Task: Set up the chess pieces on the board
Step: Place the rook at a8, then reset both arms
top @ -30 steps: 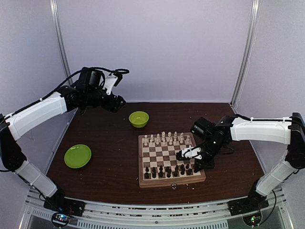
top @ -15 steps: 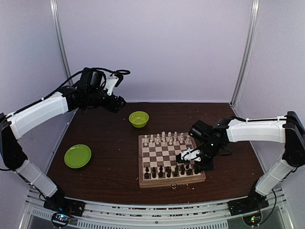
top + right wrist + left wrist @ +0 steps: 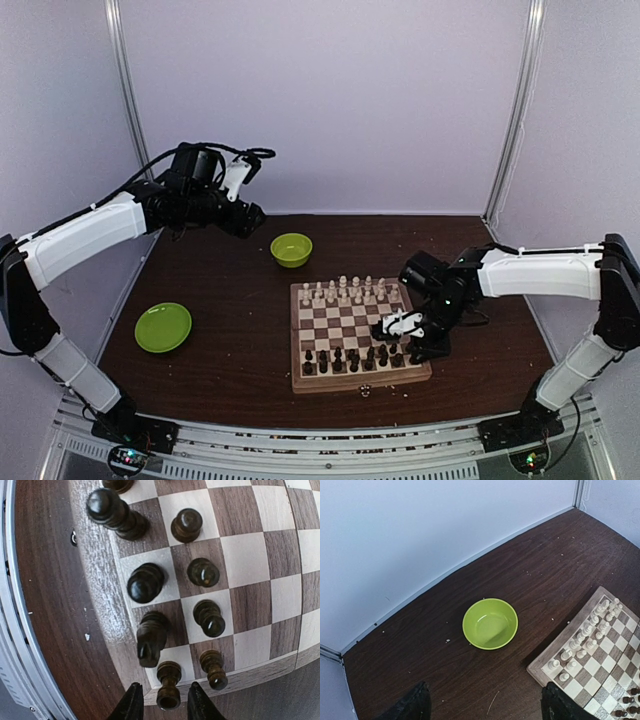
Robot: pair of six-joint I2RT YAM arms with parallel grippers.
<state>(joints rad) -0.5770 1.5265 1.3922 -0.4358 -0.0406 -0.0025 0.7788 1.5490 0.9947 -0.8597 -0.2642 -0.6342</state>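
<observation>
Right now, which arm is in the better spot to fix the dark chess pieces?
Right. The right hand is over the dark pieces, fingers either side of one. The left hand is off the board, back by the green bowl.

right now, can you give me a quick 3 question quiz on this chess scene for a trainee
1. True or false: the left hand is holding a chess piece.
2. Pick one: which green dish lies nearer the board? A) the bowl B) the plate
3. Fill in: the right hand has its fingers either side of a ____ piece on the board's near right corner.

Key
1. False: its fingers are wide apart with nothing between them.
2. A
3. dark
</observation>
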